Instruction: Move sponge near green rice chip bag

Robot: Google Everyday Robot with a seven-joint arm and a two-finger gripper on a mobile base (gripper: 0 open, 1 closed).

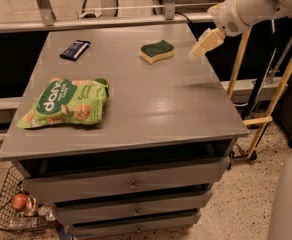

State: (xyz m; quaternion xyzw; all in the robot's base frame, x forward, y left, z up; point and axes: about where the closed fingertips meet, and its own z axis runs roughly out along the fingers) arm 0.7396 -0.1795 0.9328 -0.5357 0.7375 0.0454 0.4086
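Observation:
The sponge, dark green top over pale yellow foam, lies on the grey cabinet top at the back, right of centre. The green rice chip bag lies flat at the left front of the top. My gripper hangs from the white arm at the right, above the top's right edge, a little to the right of the sponge and apart from it. It holds nothing.
A dark blue flat wrapped bar lies at the back left of the top. Drawers sit below the top. A wire basket with an apple stands on the floor at the left. A yellow-framed stand is at the right.

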